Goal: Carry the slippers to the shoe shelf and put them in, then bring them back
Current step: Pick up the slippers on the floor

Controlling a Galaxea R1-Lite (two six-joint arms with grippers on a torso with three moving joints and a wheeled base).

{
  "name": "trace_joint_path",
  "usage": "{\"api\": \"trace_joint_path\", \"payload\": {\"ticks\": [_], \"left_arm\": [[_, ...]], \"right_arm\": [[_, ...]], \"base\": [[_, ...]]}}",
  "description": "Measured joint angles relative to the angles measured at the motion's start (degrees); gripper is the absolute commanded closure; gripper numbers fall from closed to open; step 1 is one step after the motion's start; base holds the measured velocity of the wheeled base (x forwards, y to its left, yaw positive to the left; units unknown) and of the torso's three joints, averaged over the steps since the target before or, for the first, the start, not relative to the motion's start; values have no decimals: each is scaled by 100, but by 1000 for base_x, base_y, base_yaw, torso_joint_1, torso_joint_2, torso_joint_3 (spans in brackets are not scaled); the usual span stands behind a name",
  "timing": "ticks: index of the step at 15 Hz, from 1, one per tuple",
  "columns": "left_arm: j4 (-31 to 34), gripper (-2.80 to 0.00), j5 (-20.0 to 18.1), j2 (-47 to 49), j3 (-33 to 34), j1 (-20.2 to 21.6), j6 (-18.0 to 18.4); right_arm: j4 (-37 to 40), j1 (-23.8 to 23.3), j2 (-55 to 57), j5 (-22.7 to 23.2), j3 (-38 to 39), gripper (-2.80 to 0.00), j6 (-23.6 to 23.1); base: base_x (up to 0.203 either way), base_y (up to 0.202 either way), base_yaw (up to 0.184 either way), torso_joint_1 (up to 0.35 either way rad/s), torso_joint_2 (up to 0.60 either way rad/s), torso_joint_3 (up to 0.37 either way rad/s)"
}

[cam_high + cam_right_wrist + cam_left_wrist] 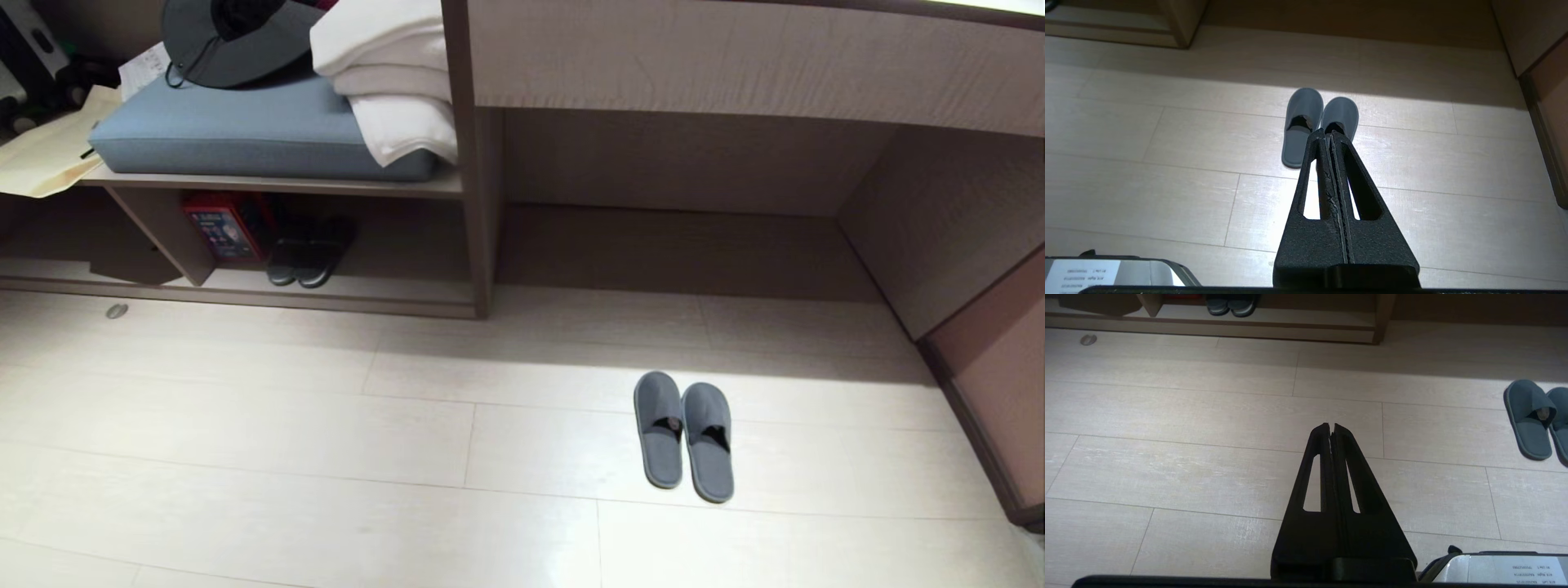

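Observation:
The slippers, a blue-grey fabric pair, lie side by side on the pale floor, toes toward the desk recess. The shoe shelf is the low beige cubby at the left, well away from them. Neither arm shows in the head view. My right gripper hangs shut and empty above the floor, short of the slippers, and its fingers hide part of the right one. My left gripper is shut and empty over bare floor, with the slippers off to its side and the shoe shelf far ahead.
A dark pair of shoes and a red box sit in the shelf. A blue cushion, folded white towels and a hat lie on top. The long desk counter and its side panel bound the recess.

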Motion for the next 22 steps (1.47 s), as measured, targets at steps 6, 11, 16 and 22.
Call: {"api": "trace_joint_path", "payload": {"ticks": [6, 11, 16, 22], "left_arm": [[0, 0, -1, 0, 0, -2, -2], [0, 0, -1, 0, 0, -2, -11], [0, 0, -1, 0, 0, 0, -11], [-2, 0, 1, 0, 0, 0, -11]], "right_arm": [[-5, 0, 0, 16, 0, 0, -5], [-9, 0, 0, 47, 0, 0, -65], [0, 0, 0, 44, 0, 0, -54], [0, 0, 0, 44, -2, 0, -51]], "base": [[0, 0, 0, 5, 3, -196], [0, 0, 0, 2, 1, -196], [0, 0, 0, 1, 4, -197], [0, 0, 0, 2, 3, -198]]}}
